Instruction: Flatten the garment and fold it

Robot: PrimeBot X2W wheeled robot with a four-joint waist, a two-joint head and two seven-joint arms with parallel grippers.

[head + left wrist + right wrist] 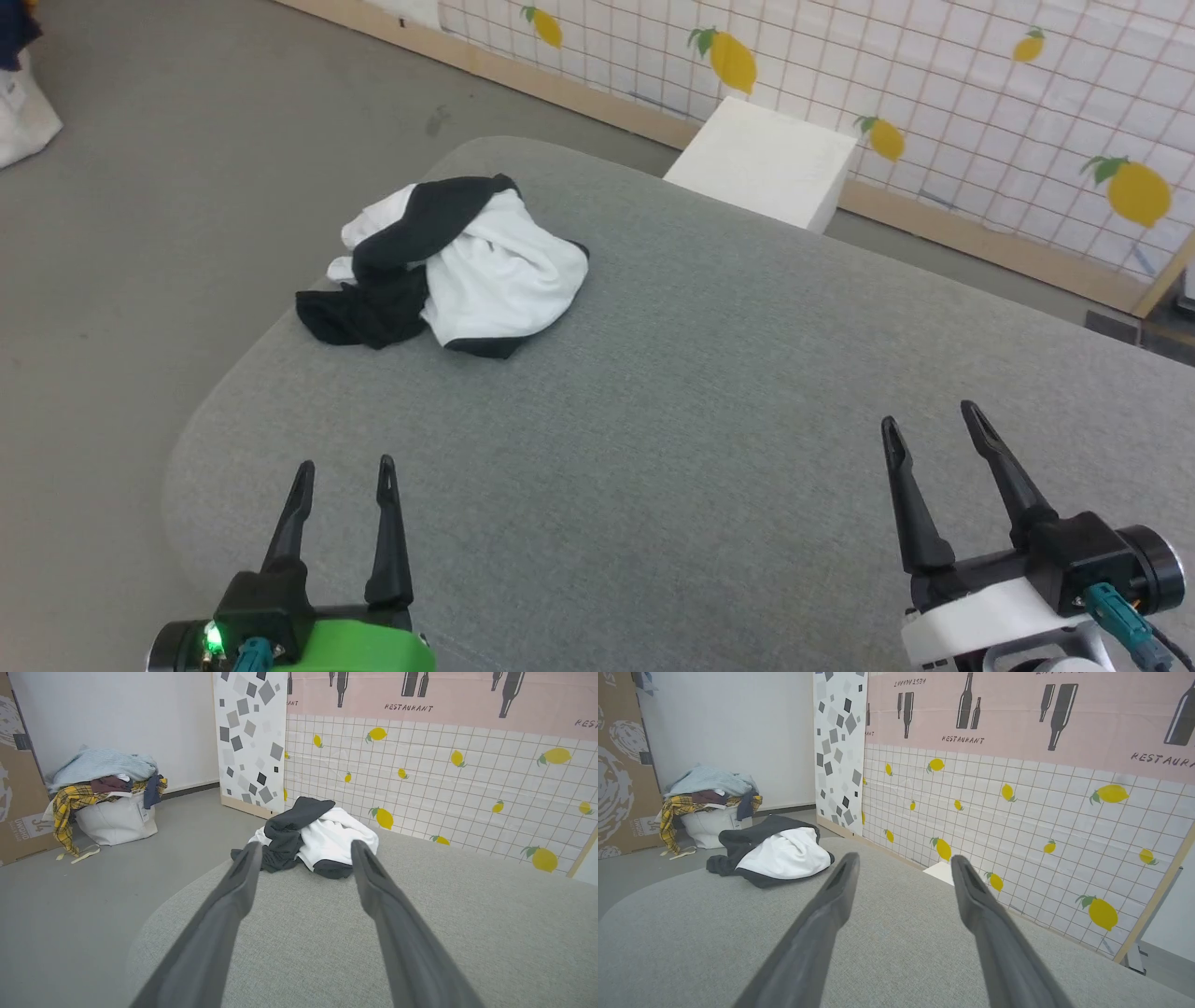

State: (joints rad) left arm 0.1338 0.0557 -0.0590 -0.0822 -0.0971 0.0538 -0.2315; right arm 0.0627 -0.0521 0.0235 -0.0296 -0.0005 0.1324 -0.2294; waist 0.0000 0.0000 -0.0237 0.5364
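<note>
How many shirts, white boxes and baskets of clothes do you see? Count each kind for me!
Shirts: 1, the garment, crumpled on the table
White boxes: 1, the white box on the floor
Baskets of clothes: 1, the basket, heaped full
Total: 3

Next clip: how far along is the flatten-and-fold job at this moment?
Done: nothing yet. The garment lies in a crumpled heap near the far left edge of the grey table, black sleeves bunched over the white body. In hand: nothing. The left gripper and right gripper are both open and empty, near the table's close side, apart from the cloth. Left: reaching it, spreading it flat, then folding.
</note>
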